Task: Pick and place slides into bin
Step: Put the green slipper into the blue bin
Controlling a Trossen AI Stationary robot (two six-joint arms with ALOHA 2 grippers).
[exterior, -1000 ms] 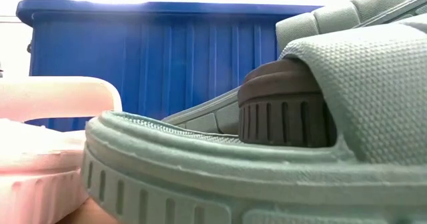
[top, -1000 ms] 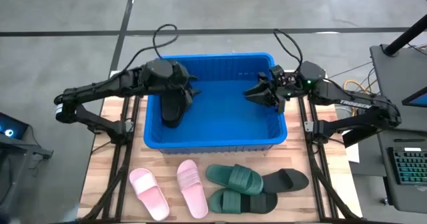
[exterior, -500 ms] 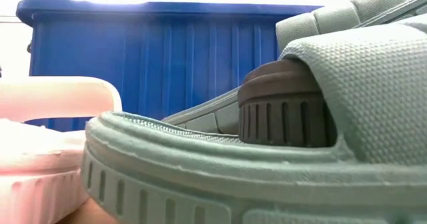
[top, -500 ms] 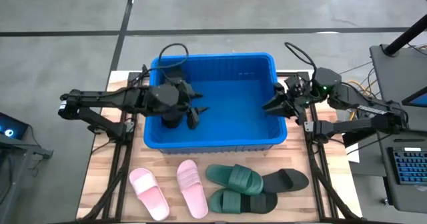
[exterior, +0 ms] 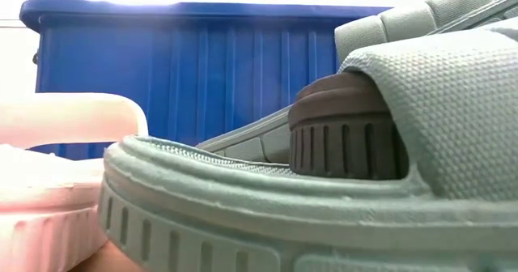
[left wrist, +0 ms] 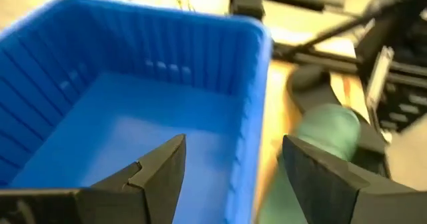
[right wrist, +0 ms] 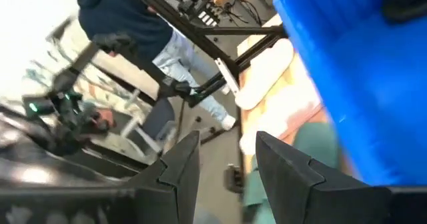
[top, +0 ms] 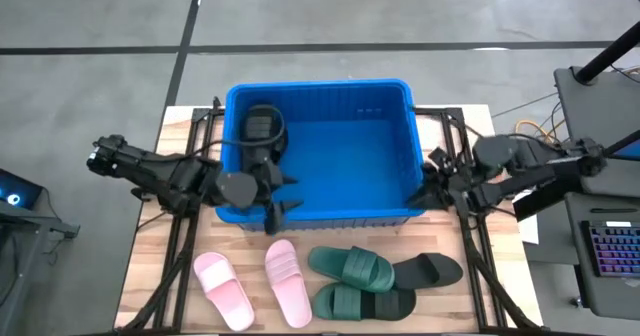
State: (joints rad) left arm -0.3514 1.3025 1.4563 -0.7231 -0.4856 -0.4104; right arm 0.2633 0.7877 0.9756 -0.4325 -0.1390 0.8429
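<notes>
One black slide (top: 262,128) already lies inside the bin (top: 322,212), in its far left corner. Six more wait on the bench (top: 180,286) in front of the bin's near wall: two pink slides (top: 224,288) side by side at the left, two dark green slides (top: 353,269) next to each other in the middle, and two more black slides (top: 431,270) at the right, touching the green pair. So the job looks barely begun, with one in and six to go.

The left gripper (top: 277,201) hangs over the bin's near left rim, its fingers (left wrist: 163,171) spread apart and holding nothing. The right gripper (top: 432,179) sits just outside the bin's right wall, its fingers (right wrist: 181,165) parted and likewise empty.

The bin stands between both arms, with the waiting slides in front of it, so either arm can probably reach them without crossing the bin. The green pair lies side by side, and the black slides touching it may make a clean grasp awkward. Beyond the bench a keyboard (top: 612,248) sits at the right, and a person (right wrist: 137,17) stands in the room behind
</notes>
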